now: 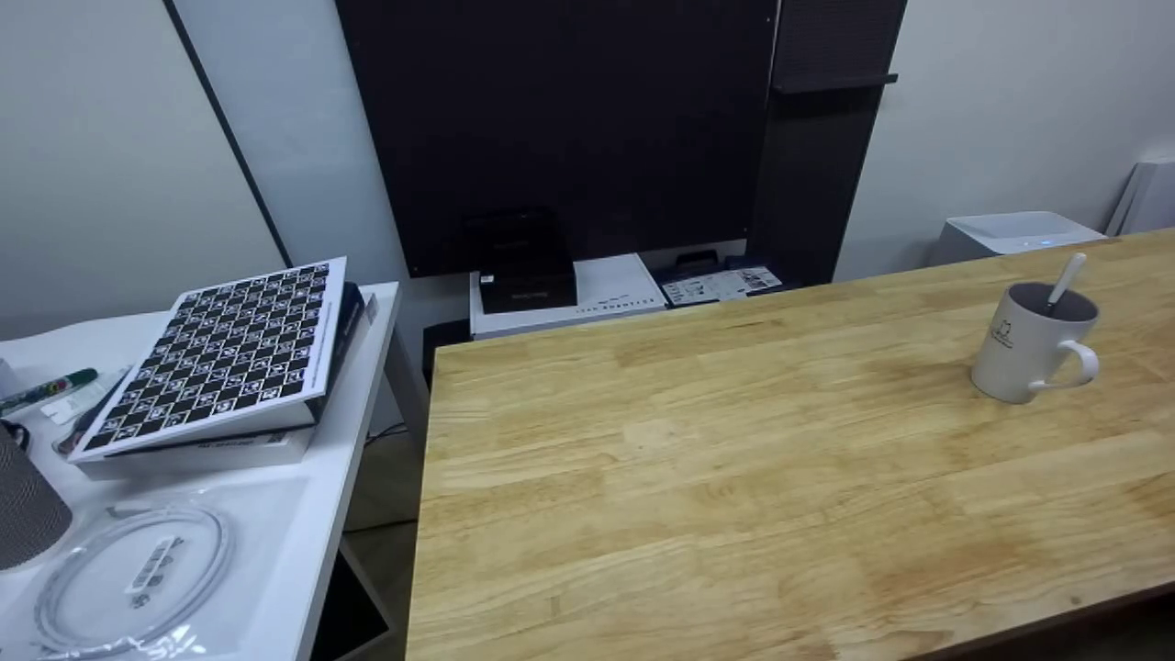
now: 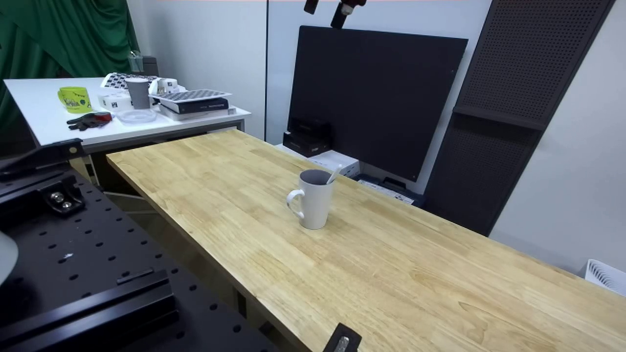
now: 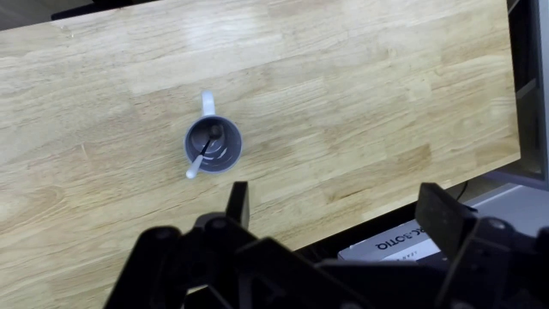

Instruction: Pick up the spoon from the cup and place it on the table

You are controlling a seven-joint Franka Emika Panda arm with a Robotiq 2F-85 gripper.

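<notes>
The white-grey cup (image 1: 1014, 353) stands upright on the wooden table (image 1: 688, 477). It also shows in an exterior view (image 2: 318, 205) and in the wrist view (image 3: 233, 150). The spoon (image 1: 1065, 277) leans inside the cup with its white handle end above the rim. The handle shows in an exterior view (image 2: 334, 174) and in the wrist view (image 3: 195, 166), where the dark neck and bowl are seen inside the cup. My gripper (image 3: 334, 185) is open and empty, high above the table and apart from the cup. Its fingertips (image 2: 324, 13) show at the top of an exterior view.
A white side table (image 2: 49, 105) holds a chequered board (image 1: 220, 340) on books, a green mug (image 2: 76, 100) and other items. Boxes (image 1: 569, 312) and a black panel (image 1: 587, 128) stand behind the wooden table. A dark perforated base (image 2: 107, 244) lies along its near side.
</notes>
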